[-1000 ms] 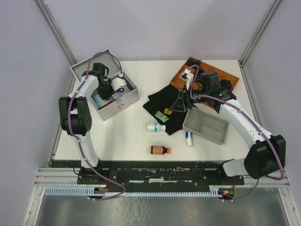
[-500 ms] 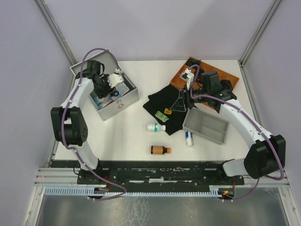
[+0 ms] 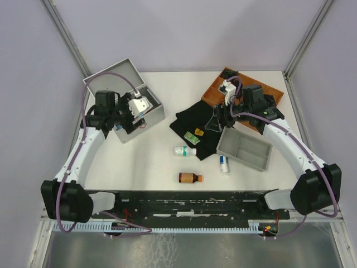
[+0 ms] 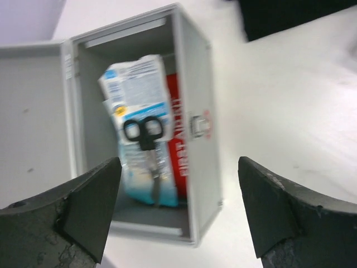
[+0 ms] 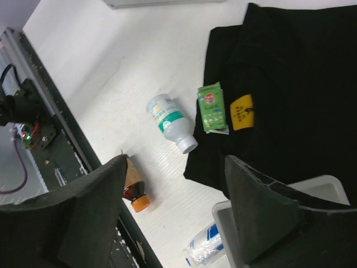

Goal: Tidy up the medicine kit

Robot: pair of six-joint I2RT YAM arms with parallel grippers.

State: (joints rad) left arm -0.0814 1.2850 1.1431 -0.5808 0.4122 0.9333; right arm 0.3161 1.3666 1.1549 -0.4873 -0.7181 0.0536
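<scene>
The medicine kit (image 3: 155,109) stands open at the back left, its lid (image 3: 114,75) tipped back. In the left wrist view the kit (image 4: 192,84) holds a blue-and-white packet (image 4: 136,84), black-handled scissors (image 4: 146,134) lying on it, and a red pouch (image 4: 177,139). My left gripper (image 3: 129,120) hovers just off the kit's near side, open and empty (image 4: 178,212). My right gripper (image 3: 215,124) hangs open over the black cloth (image 3: 192,118) with nothing between its fingers (image 5: 175,212).
On the table lie a white bottle with green label (image 3: 184,151), an amber bottle with orange cap (image 3: 189,178) and a white-and-blue roll (image 3: 223,163). A green sachet (image 5: 212,106) rests on the cloth. A grey divided tray (image 3: 245,149) and an orange tray (image 3: 215,89) stand at right.
My left gripper has opened, risen up out of the kit, and left the scissors inside. My right gripper has opened wider, staying in place.
</scene>
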